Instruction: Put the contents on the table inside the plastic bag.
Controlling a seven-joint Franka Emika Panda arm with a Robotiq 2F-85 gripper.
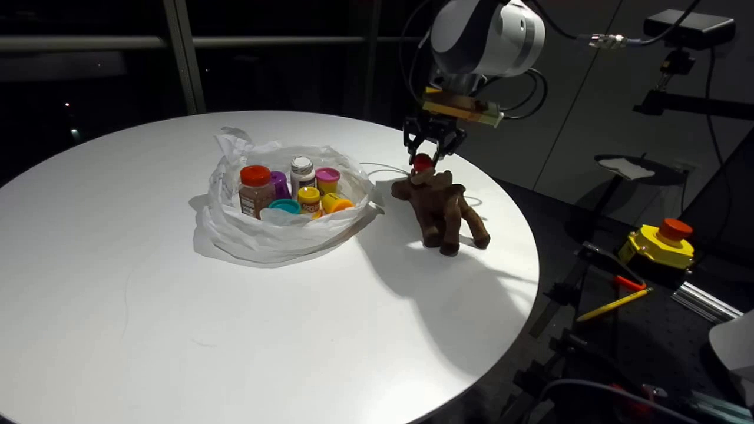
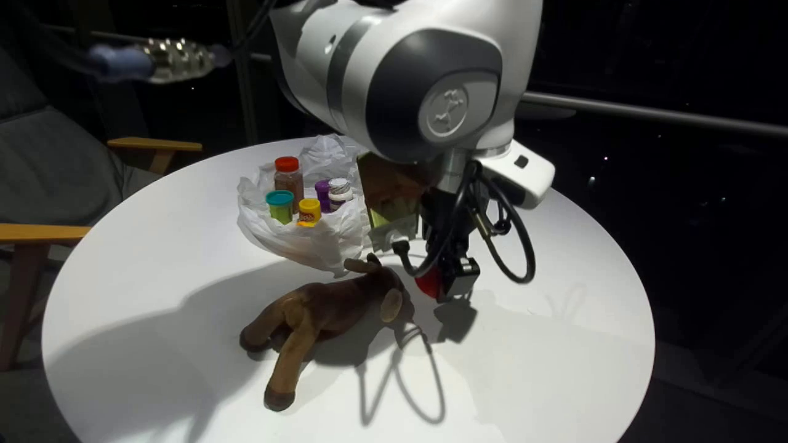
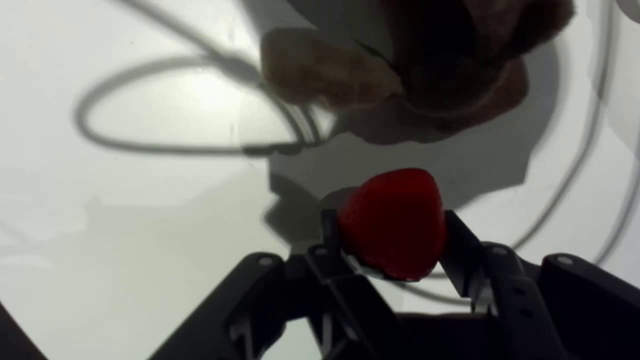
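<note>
A rounded red object point(image 3: 395, 225) sits between the fingers of my gripper point(image 3: 389, 220), with both pads against its sides. It does not touch the white table point(image 1: 235, 330). Just beside the gripper point(image 1: 423, 160), the brown plush animal point(image 2: 332, 307) lies on the table with its head towards the red object. The wrinkled plastic bag point(image 1: 265, 241) stands with its mouth spread. Inside it are several containers, among them a red-lidded jar point(image 1: 256, 191), a white-capped bottle point(image 1: 302, 175), a teal-lidded tub point(image 2: 281, 208) and a tilted orange-lidded tub point(image 1: 336, 203). The bag's walls partly hide them.
A grey chair point(image 2: 49, 141) with wooden arms is near the table's edge. Off the table stand a yellow box with a red stop button point(image 1: 671, 232) and a pencil point(image 1: 615, 304). Cables point(image 2: 511, 246) loop from the wrist and cast shadows on the table.
</note>
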